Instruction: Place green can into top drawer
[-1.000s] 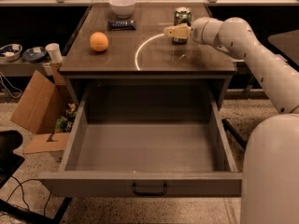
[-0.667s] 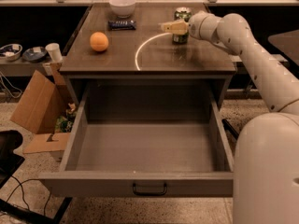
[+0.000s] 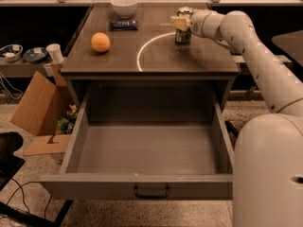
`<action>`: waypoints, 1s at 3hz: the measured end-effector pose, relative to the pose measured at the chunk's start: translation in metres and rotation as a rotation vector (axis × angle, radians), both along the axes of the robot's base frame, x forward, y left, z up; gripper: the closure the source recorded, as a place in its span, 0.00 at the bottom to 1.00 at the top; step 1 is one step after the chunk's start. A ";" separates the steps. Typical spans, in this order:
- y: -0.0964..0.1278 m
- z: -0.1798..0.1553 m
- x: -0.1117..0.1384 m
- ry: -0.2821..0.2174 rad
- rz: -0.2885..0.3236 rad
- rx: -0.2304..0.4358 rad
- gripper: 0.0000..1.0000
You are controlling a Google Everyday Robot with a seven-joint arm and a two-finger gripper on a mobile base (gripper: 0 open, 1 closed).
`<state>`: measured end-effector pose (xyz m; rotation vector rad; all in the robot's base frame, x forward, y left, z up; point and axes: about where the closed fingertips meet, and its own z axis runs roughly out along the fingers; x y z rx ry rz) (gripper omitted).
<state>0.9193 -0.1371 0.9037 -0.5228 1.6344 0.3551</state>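
My arm (image 3: 258, 51) is smooth, glossy white, built of rounded tube-like segments with bulging joints, widening below into a broad white body (image 3: 265, 174) with one small dark slot, and ending in my cream-yellow gripper (image 3: 181, 22) above the tabletop (image 3: 156, 63), far right.

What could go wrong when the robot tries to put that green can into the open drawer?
1. The pincer is right at the green can, which stands upright right of the middle of the tabletop. A clumsy nudge could tip it over and let it roll.
2. The can has to travel past the table's front edge to the open top drawer. If the hold is weak, it might slip and fall short of the drawer.
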 end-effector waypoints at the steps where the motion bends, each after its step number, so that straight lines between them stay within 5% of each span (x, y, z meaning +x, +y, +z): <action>1: 0.000 0.000 0.000 0.000 0.000 0.000 0.78; 2: 0.000 0.000 0.000 0.000 0.000 0.000 1.00; 3: 0.011 0.024 -0.014 -0.026 0.042 -0.027 1.00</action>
